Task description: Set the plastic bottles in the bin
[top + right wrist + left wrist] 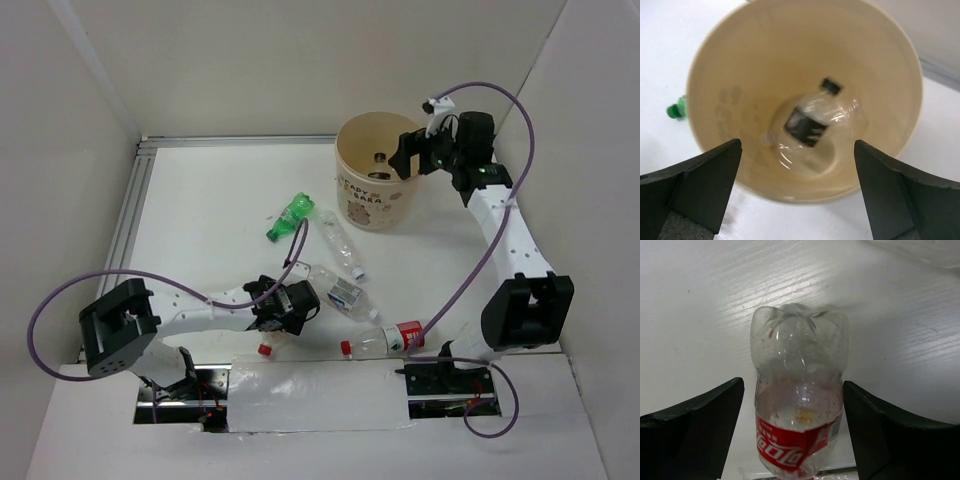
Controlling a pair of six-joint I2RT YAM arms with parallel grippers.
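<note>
The beige bin [365, 205] stands at the back right, and my right gripper [422, 158] hovers open above its right rim. In the right wrist view the gripper [796, 150] is empty, and a clear bottle with a black label [812, 122] lies blurred inside the bin [715, 65]. My left gripper [290, 305] sits low near the front. It stands open [793, 390] astride a clear red-labelled bottle [797, 350] on the table, whose red cap [265, 349] shows. Loose on the table lie a green bottle [290, 217], a clear bottle [340, 243], a blue-white labelled one [338, 290] and a second red-labelled one [385, 338].
White walls close in the table on the left, back and right. An aluminium rail [130, 220] runs along the left edge and the back. The arm bases and cables sit at the near edge.
</note>
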